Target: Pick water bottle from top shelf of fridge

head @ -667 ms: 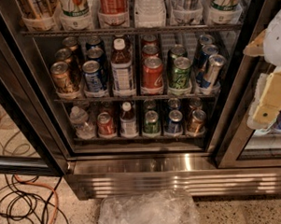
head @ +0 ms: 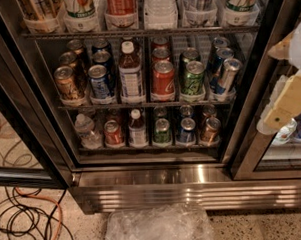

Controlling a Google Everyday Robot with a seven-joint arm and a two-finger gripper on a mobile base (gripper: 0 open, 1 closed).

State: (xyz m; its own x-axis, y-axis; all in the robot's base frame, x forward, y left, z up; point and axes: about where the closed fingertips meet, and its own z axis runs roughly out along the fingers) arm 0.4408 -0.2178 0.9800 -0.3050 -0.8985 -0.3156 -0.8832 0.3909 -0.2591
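The fridge (head: 193, 182) stands open in front of me, with wire racks of cans and bottles. The top shelf (head: 136, 32) runs along the top edge of the view and carries translucent trays. The water bottle (head: 160, 9) stands in the middle of that shelf. Only its clear ribbed lower body shows; the cap and label are cut off. My gripper (head: 280, 79) is at the right edge, in front of the right door frame, below and well to the right of the bottle. Its cream fingers (head: 290, 100) stand apart and hold nothing.
The middle rack holds soda cans and a dark-liquid bottle (head: 131, 73). The lowest rack holds short cans, a squat clear bottle (head: 86, 131) and another dark bottle (head: 137, 128). Crinkled clear plastic (head: 157, 227) lies on the floor before the base. Cables (head: 24, 217) lie at the lower left.
The gripper has turned slightly. The fridge and its contents look the same.
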